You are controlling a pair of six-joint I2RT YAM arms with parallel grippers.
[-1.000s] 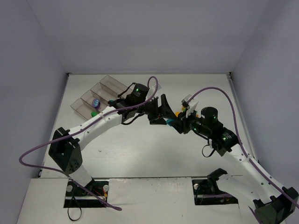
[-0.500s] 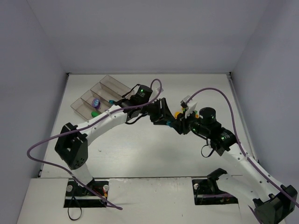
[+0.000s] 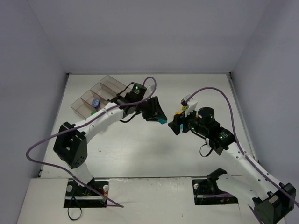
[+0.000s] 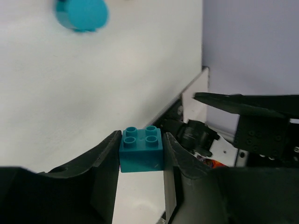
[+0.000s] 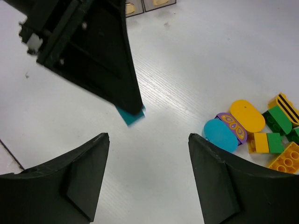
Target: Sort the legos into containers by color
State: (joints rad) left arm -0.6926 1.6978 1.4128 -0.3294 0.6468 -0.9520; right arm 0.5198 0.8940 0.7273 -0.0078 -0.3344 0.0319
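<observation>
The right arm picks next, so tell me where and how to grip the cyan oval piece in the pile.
Grip the cyan oval piece across its two rounded ends, coming straight down with the open right gripper. It lies flat, and the purple oval piece hugs one long side, probably leaving no finger room there.

No readable text or labels anywhere.

The teal square four-stud plastic brick point(image 4: 141, 149) is plain all over. The purple oval plastic piece point(image 5: 232, 127) bears an orange-yellow leaf-like pattern, and the yellow curved plastic piece point(image 5: 283, 101) carries bold black stripes.
</observation>
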